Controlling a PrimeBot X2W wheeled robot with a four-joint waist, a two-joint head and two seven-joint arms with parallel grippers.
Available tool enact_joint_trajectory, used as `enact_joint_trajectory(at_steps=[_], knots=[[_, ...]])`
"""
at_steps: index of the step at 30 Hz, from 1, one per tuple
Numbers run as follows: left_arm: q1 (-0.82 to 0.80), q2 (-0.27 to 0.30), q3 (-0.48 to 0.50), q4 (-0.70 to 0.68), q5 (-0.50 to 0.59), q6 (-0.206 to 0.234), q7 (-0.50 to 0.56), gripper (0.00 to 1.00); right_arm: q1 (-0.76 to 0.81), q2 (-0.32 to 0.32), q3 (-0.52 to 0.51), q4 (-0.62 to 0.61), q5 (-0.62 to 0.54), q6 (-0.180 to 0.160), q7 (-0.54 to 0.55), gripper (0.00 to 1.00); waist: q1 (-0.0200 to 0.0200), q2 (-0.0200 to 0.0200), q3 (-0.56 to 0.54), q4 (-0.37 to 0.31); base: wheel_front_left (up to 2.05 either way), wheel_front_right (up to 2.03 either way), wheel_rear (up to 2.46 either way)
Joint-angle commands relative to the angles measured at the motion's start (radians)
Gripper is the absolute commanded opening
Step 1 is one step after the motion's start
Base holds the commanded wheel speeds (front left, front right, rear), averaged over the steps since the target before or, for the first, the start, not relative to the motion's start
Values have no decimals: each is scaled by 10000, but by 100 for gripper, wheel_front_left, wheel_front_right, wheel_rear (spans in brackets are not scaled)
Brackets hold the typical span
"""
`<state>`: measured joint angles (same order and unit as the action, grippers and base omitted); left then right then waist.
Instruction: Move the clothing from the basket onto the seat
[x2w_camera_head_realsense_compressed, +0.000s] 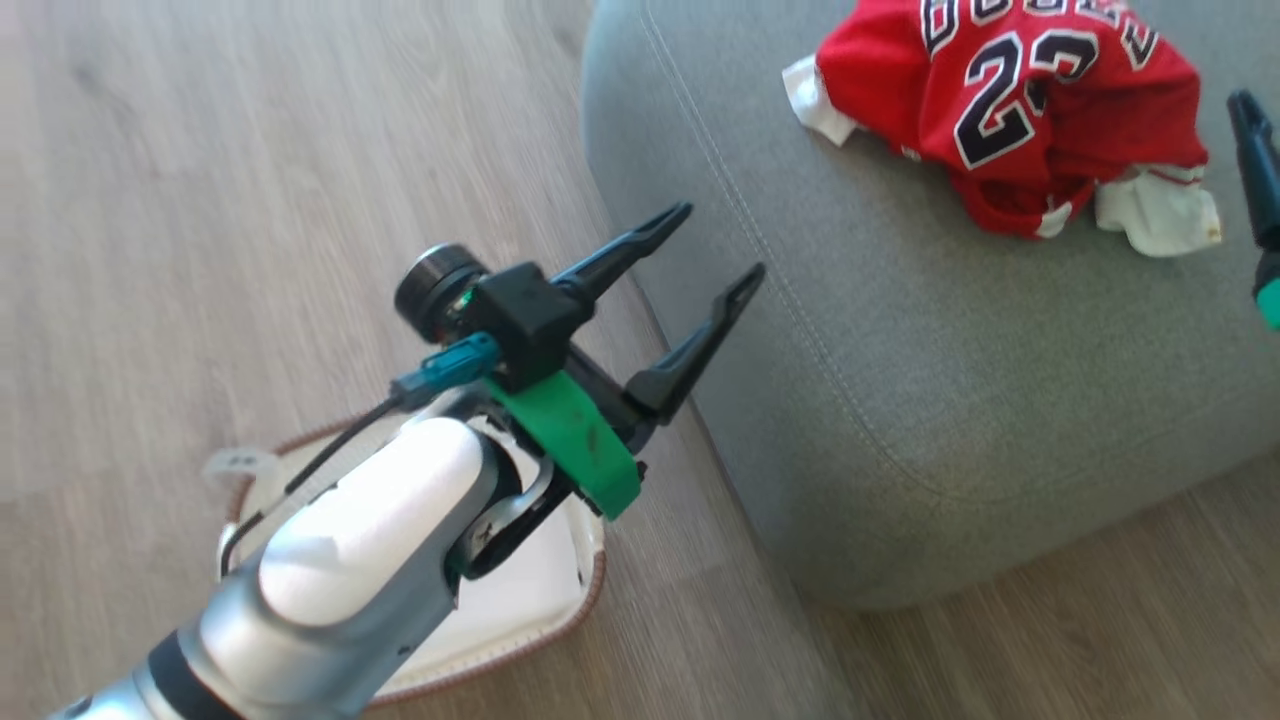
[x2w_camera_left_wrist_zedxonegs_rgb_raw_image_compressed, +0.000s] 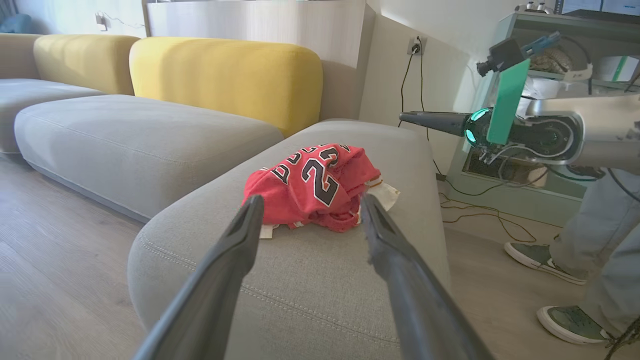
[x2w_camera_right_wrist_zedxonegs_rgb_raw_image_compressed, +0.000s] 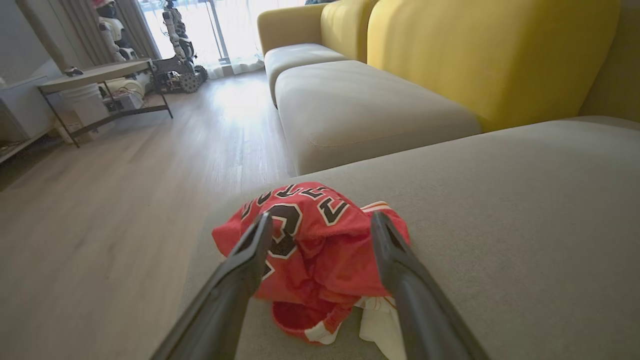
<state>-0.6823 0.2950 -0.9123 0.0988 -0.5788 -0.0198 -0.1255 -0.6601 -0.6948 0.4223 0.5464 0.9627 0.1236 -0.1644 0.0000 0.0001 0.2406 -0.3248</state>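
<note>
The clothing (x2w_camera_head_realsense_compressed: 1020, 110), a crumpled red jersey with black "23" lettering and white fabric at its edges, lies on the grey seat (x2w_camera_head_realsense_compressed: 950, 330). It also shows on the seat (x2w_camera_left_wrist_zedxonegs_rgb_raw_image_compressed: 310, 280) in the left wrist view as clothing (x2w_camera_left_wrist_zedxonegs_rgb_raw_image_compressed: 315, 187), and in the right wrist view as clothing (x2w_camera_right_wrist_zedxonegs_rgb_raw_image_compressed: 310, 250) on the seat (x2w_camera_right_wrist_zedxonegs_rgb_raw_image_compressed: 525, 225). My left gripper (x2w_camera_head_realsense_compressed: 718, 246) hangs open and empty over the seat's front-left edge, above the cream basket (x2w_camera_head_realsense_compressed: 560, 600), which my forearm mostly hides. My right gripper (x2w_camera_right_wrist_zedxonegs_rgb_raw_image_compressed: 320, 222) is open and empty, just right of the clothing; one finger (x2w_camera_head_realsense_compressed: 1255, 165) shows at the head view's right edge.
Wooden floor (x2w_camera_head_realsense_compressed: 200, 200) surrounds the seat. More grey cushions (x2w_camera_left_wrist_zedxonegs_rgb_raw_image_compressed: 140, 145) with yellow backrests (x2w_camera_left_wrist_zedxonegs_rgb_raw_image_compressed: 225, 75) stand beyond. A person's feet (x2w_camera_left_wrist_zedxonegs_rgb_raw_image_compressed: 545, 260) and cables lie on the floor to the right of the seat. A low table (x2w_camera_right_wrist_zedxonegs_rgb_raw_image_compressed: 95, 80) stands far off.
</note>
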Motion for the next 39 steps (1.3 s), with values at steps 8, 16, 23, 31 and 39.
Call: enact_joint_trajectory(at_steps=[8, 16, 23, 31, 39], knots=[[469, 474, 794, -212, -303, 421, -512, 100, 1440, -130, -846, -1624, -414, 71, -68, 100, 0, -1, -1249, 861, 0, 0, 0], [983, 746, 1157, -180, -512, 837, -749, 100, 2439, 604, -1704, -2904, -751, 71, 76, 100, 0, -1, -1721, 1515, 0, 0, 0], [1389, 1008, 1417, -18, -670, 1049, -923, 100, 3343, 1259, -2391, -3762, -1301, 71, 289, 100, 0, -1, -1983, 2195, 0, 0, 0], [1943, 1298, 1776, 159, -808, 1336, -1127, 100, 4438, 2328, -3063, -4658, -2199, 71, 468, 100, 0, -1, -2241, 2873, 0, 0, 0], [2775, 1737, 2351, 40, -989, 1766, -1268, 100, 5853, 3220, -3659, -5669, -3161, 71, 540, 100, 0, -1, -2514, 3498, 0, 0, 0]])
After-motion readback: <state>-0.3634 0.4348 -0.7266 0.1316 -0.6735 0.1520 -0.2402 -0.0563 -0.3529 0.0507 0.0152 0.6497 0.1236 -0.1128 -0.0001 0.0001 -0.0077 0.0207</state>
